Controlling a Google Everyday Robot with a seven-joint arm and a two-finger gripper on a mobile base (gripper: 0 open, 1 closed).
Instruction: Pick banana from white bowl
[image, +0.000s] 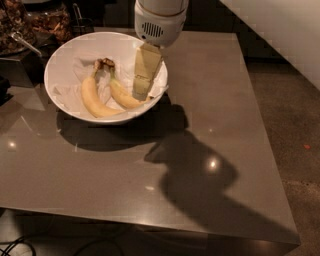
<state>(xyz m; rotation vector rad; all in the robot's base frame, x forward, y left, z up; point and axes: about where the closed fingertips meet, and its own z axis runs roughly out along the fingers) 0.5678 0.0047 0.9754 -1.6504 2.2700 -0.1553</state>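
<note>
Toward the far left corner of the tabletop (210, 100), camera view: white bowl (64, 49) is sitting close to the far edge, its crumpled paper lining (82, 67) showing under two fruits.

- The banana (122, 96), the slimmer, deeper-yellow one, is lying in the right half of the bowl. Its stem is pointing at the far edge, and its body is curving down toward the near edge and then out toward the right edge.
- Paler, plumper banana (91, 100) is lying just beside it on the left-edge side. The two stems are nearly meeting, and the bodies are apart lower down.
- Pincer (141, 93) is hanging above the bowl under the white wrist housing (157, 20), slanting down and slightly toward the left edge. Its tip is sitting over the banana's outer, right-hand end.
- I cannot tell how far open it is, but it is not touching the fruit. Nothing looks lifted.

Judgement: the middle of the banana is lying just left-edge-ward of the tip. A grasp across the long axis is calling for a small shift that way, while clearing the bowl's right rim and the neighbouring fruit.

Surface is glossy grey-brown, carrying glare spots and the arm's dark shadow (195, 175) toward the near right corner. Dark clutter with a metal utensil (22, 42) is standing past the far left corner, and bare floor (295, 125) is lying beyond the right edge.
</note>
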